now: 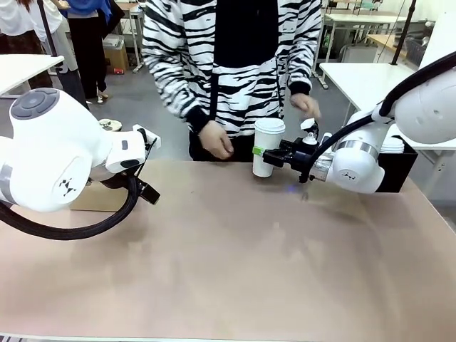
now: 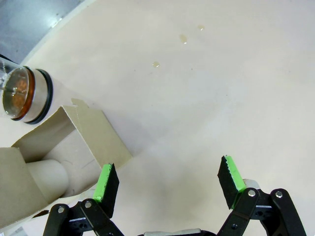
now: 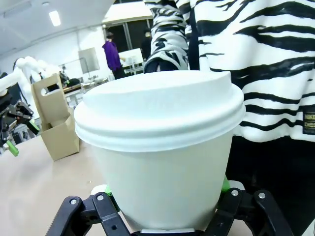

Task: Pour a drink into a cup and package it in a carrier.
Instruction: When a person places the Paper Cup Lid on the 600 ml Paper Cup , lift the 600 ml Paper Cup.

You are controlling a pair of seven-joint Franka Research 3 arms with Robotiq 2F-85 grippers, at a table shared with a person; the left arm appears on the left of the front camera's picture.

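My right gripper (image 1: 267, 155) is shut on the cup (image 1: 269, 135), a white paper cup with a white lid, held upright just above the table's far edge in front of the person. In the right wrist view the cup (image 3: 157, 147) looms close, with black fingers (image 3: 106, 211) clasping its middle on both sides. The brown cardboard carrier (image 1: 96, 199) stands at the far left, half hidden behind my left arm. My left gripper (image 2: 168, 179) hangs open beside the carrier (image 2: 78, 137). Amber-brown drink (image 2: 19, 91) shows inside a glass jug just past the carrier.
A person in a striped jacket stands at the far edge, with one hand (image 1: 215, 140) near the cup and the other hand (image 1: 306, 107) above my right wrist. A black box (image 1: 399, 164) with stacked white cups sits far right. Small droplets (image 2: 183, 38) dot the table.
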